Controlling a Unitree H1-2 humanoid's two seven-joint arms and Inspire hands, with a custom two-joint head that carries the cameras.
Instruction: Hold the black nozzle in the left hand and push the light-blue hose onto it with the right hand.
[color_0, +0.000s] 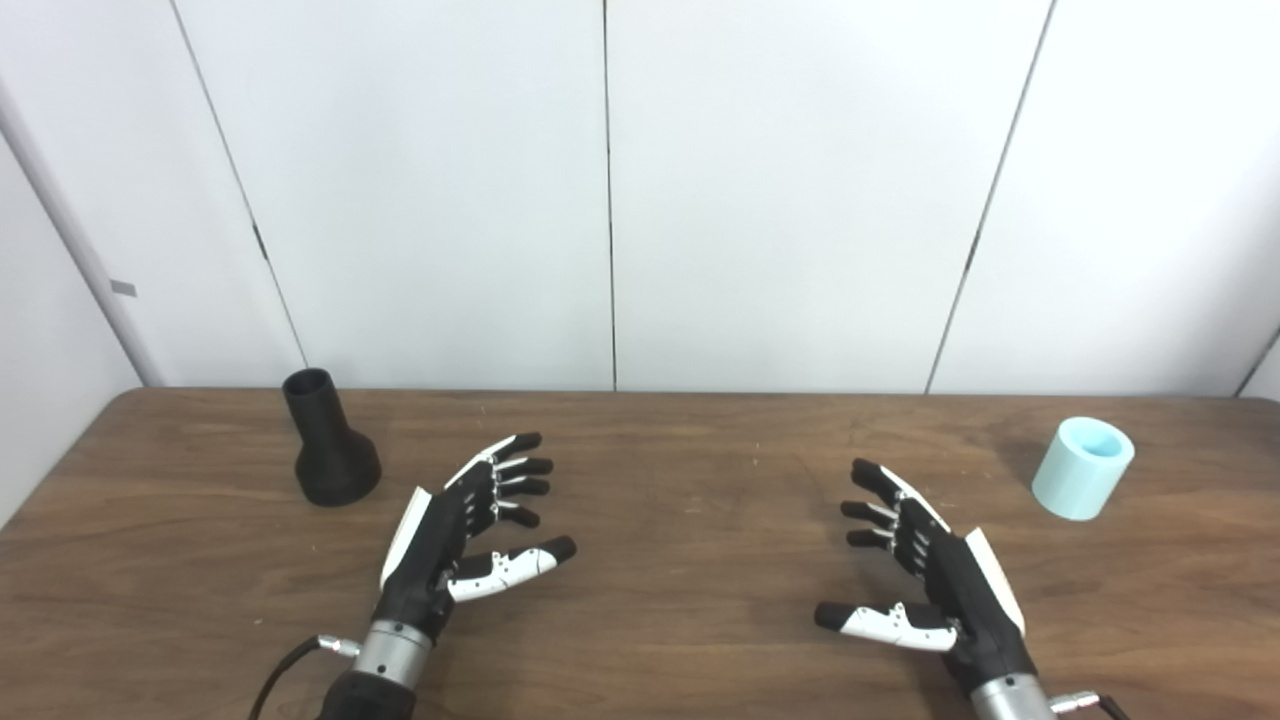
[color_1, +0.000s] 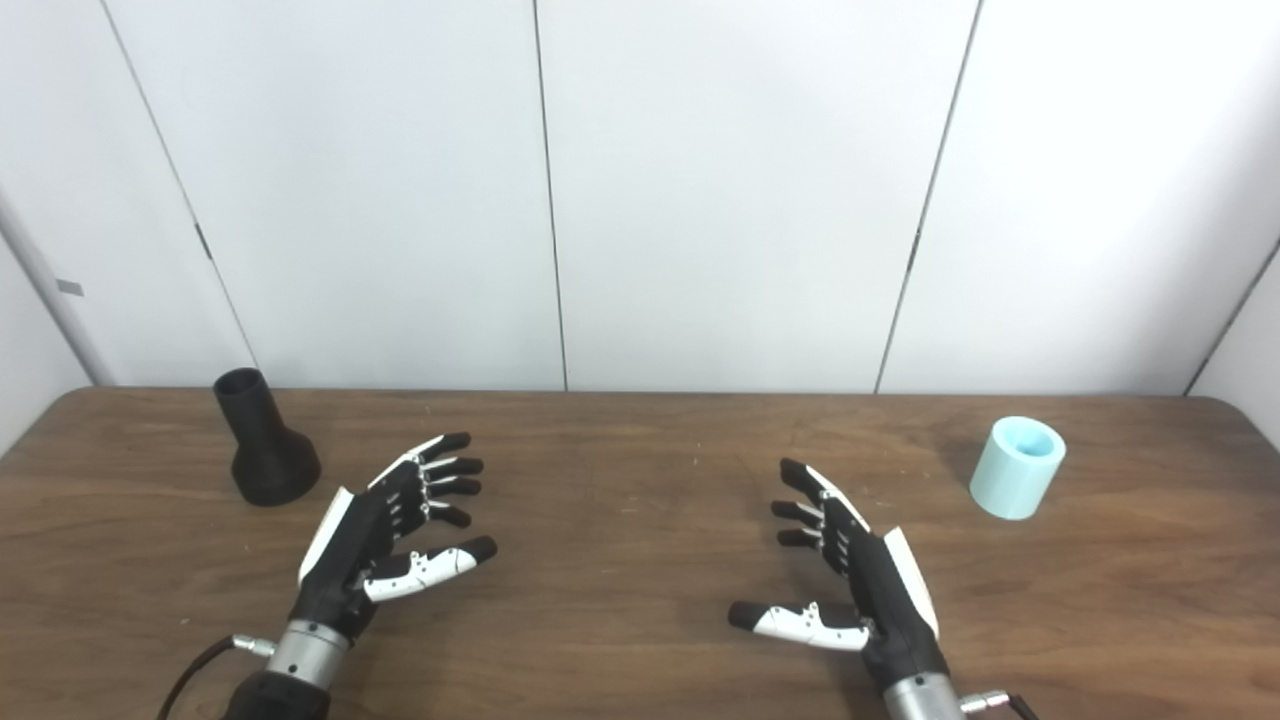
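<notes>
Here, in the left eye view, the flared black plastic nozzle (color_0: 327, 442) is seen upright at the far left of the brown wooden table (color_0: 680, 480), and the short light-blue cylindrical hose (color_0: 1083, 468) at the far right. In the right eye view, more table is shown beyond the hose. Both forearms are cut off below. The left hand (color_1: 385, 535) and right hand (color_1: 850, 580) are held empty, fingers spread.

Left hand (color_0: 455, 535), right hand (color_0: 925, 565): fingers spread, empty.
</notes>
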